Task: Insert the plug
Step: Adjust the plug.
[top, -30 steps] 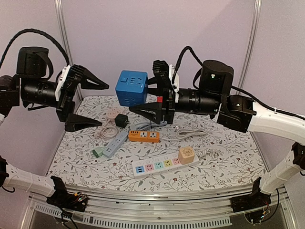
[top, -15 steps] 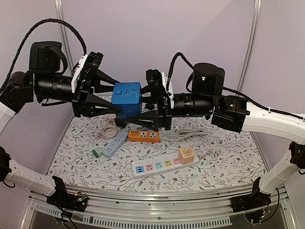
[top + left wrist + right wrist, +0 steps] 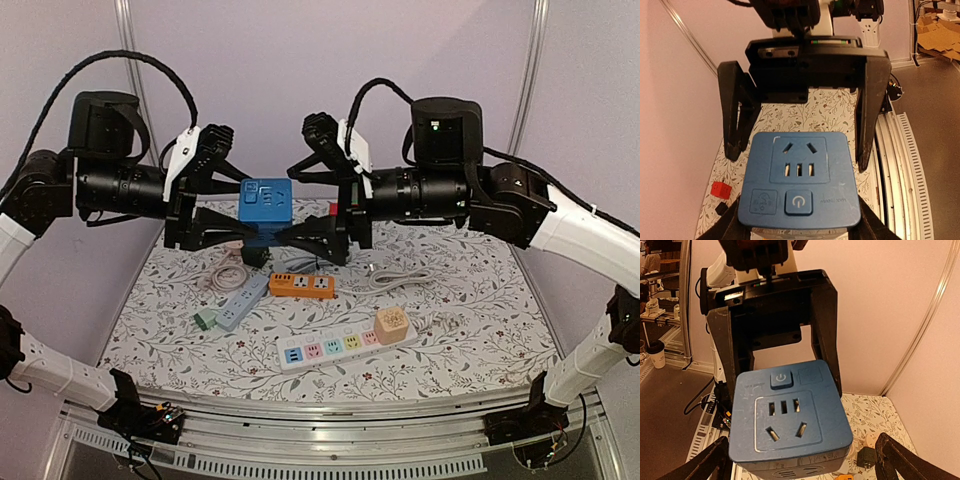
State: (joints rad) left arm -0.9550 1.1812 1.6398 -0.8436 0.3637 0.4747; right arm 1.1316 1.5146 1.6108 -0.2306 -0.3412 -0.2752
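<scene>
A blue cube socket (image 3: 266, 208) hangs in mid-air above the back of the table. My left gripper (image 3: 246, 205) is shut on its left side; in the left wrist view the cube (image 3: 799, 180) sits between my fingers, socket face and power button toward the camera. My right gripper (image 3: 288, 207) is open around its right side; in the right wrist view the cube (image 3: 790, 420) shows a gap to my right finger (image 3: 905, 462). A black plug (image 3: 255, 257) lies on the table below the cube and shows in the right wrist view (image 3: 867, 458).
On the floral table (image 3: 470, 300) lie an orange power strip (image 3: 301, 285), a white strip with coloured sockets (image 3: 330, 348), a peach cube adaptor (image 3: 391, 325), a small light-blue strip (image 3: 240, 303), white cables (image 3: 400, 276) and a small red block (image 3: 720, 190).
My left gripper moved right and closed on the blue cube. My right gripper, which held the cube, has opened. The cube has turned and both grippers have stayed at about the same height.
</scene>
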